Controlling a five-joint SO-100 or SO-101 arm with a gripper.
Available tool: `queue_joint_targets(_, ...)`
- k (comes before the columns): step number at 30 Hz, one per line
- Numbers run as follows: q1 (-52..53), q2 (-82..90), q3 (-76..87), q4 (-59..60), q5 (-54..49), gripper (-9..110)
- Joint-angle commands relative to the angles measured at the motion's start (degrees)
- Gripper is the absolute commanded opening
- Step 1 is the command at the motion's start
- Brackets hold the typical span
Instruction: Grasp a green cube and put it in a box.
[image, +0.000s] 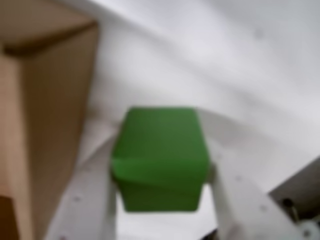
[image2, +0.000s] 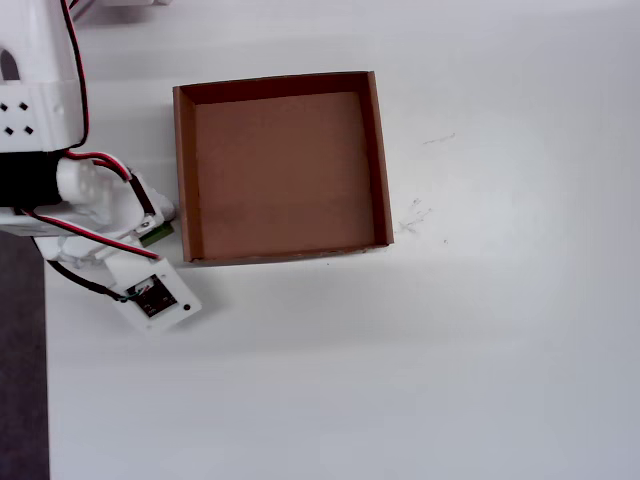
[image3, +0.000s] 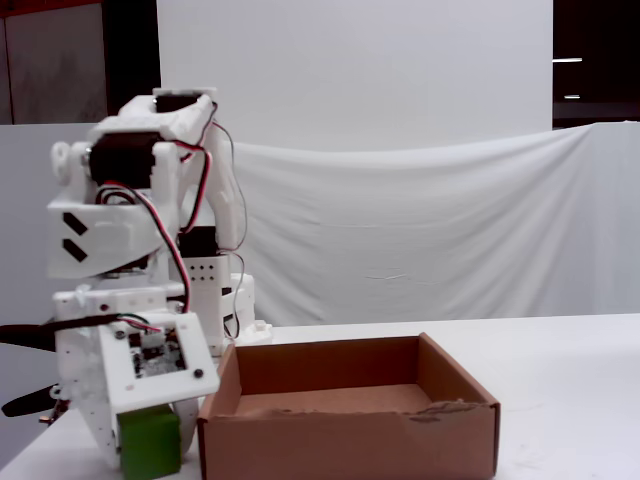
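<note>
The green cube (image: 160, 159) sits between my white fingers in the wrist view, touched on both sides. My gripper (image: 162, 175) is shut on it. In the fixed view the cube (image3: 150, 443) hangs under the gripper (image3: 150, 440) just left of the box (image3: 350, 435), low over the table. In the overhead view only a sliver of the cube (image2: 155, 234) shows under the gripper (image2: 157, 232), just outside the left wall of the box (image2: 185, 170). The box's brown wall (image: 50, 125) fills the left of the wrist view. The box is empty.
The white table (image2: 450, 350) spreads right of and in front of the box. The arm's white base and wires (image2: 40, 120) stand at the left edge of the overhead view. A white cloth backdrop (image3: 420, 230) hangs behind the table.
</note>
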Motion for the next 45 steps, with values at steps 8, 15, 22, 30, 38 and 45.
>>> queue_joint_targets(8,-0.3,12.1,-4.7,7.7,-0.4,12)
queue_joint_targets(15,-4.4,20.7,-3.7,12.7,-0.8,12)
queue_joint_targets(22,-11.4,25.9,-2.3,15.1,-0.5,13)
queue_joint_targets(30,-19.5,26.1,-0.3,16.2,-0.4,13)
queue_joint_targets(38,-23.1,23.6,5.4,13.2,0.1,13)
queue_joint_targets(45,-22.0,21.8,10.9,7.2,0.1,13)
